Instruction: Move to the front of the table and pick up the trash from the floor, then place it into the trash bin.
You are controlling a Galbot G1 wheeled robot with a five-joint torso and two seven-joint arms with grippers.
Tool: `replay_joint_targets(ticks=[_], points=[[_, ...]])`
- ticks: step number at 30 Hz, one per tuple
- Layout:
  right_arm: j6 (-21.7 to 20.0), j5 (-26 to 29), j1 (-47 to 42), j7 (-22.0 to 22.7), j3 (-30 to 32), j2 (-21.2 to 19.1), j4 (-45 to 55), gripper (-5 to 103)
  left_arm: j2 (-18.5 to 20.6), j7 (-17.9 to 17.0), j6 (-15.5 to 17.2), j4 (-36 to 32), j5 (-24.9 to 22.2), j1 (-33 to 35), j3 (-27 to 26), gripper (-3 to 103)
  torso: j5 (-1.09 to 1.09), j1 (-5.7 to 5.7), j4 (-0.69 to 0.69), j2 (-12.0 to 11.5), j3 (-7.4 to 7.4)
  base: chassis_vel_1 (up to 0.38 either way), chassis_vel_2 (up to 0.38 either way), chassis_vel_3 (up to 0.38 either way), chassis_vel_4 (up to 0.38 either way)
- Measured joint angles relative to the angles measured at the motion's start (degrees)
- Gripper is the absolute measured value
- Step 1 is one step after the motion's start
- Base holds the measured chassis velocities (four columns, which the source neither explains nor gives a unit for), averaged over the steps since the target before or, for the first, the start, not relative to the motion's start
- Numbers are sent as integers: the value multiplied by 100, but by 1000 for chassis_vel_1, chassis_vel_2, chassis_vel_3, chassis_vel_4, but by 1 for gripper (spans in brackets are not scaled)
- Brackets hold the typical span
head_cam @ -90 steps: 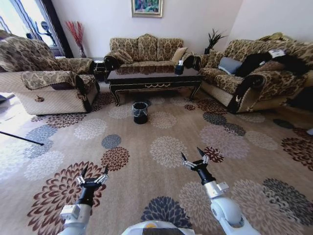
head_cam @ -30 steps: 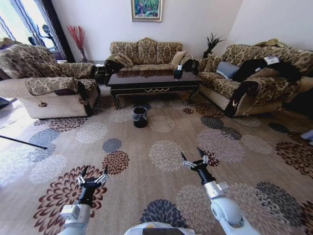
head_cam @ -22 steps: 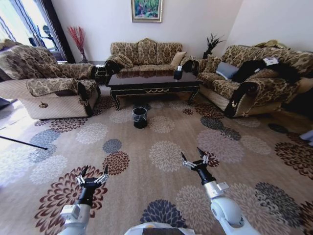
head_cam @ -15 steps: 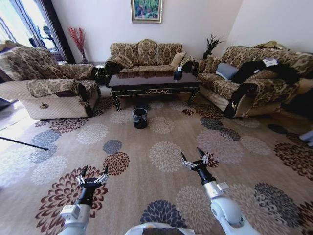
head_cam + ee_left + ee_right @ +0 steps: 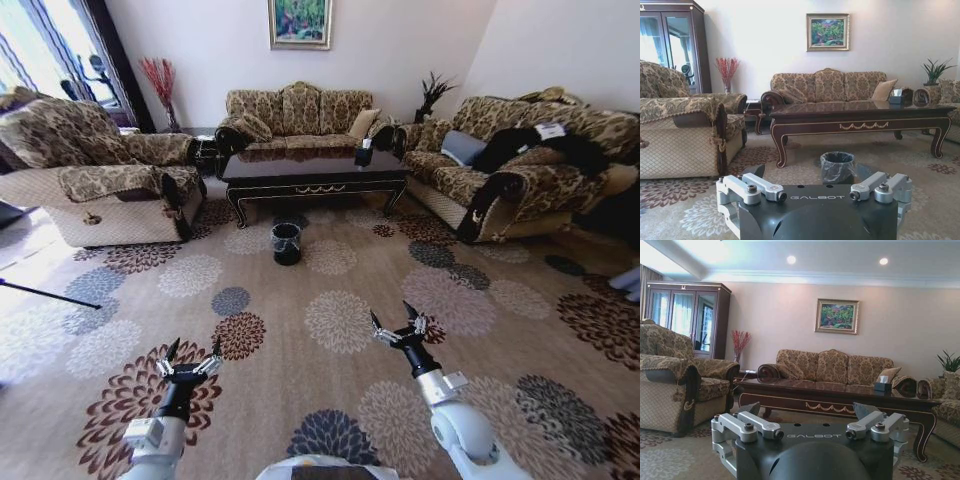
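Head view of a sitting room. The coffee table (image 5: 310,168), dark wood with a gold rail, stands at 12 o'clock across the flowered carpet (image 5: 340,320), sofas on three sides. The bin (image 5: 286,243), black with a crinkled liner, sits on the carpet just before the coffee table, near its left half. Left gripper (image 5: 190,356) at 7 o'clock and right gripper (image 5: 396,323) at 5 o'clock hover above the carpet, jaws spread wide, holding nothing
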Motion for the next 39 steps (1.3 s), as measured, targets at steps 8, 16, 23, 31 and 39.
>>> replay_joint_targets(ticks=[8, 16, 23, 31, 39], points=[[0, 0, 0, 0, 0, 0, 0, 100, 0, 0, 0, 0, 0, 0, 0, 100, 0, 70, 0, 174, 105, 0, 0, 0, 0], [0, 0, 0, 0, 0, 0, 0, 100, 0, 0, 0, 0, 0, 0, 0, 100, 0, 145, 0, 361, 216, 0, 0, 0, 0], [0, 0, 0, 0, 0, 0, 0, 100, 0, 0, 0, 0, 0, 0, 0, 100, 0, 228, 0, 558, 330, 0, 0, 0, 0], [0, 0, 0, 0, 0, 0, 0, 100, 0, 0, 0, 0, 0, 0, 0, 100, 0, 314, 0, 749, 434, 0, 0, 0, 0], [0, 0, 0, 0, 0, 0, 0, 100, 0, 0, 0, 0, 0, 0, 0, 100, 0, 396, 0, 947, 551, 0, 0, 0, 0]])
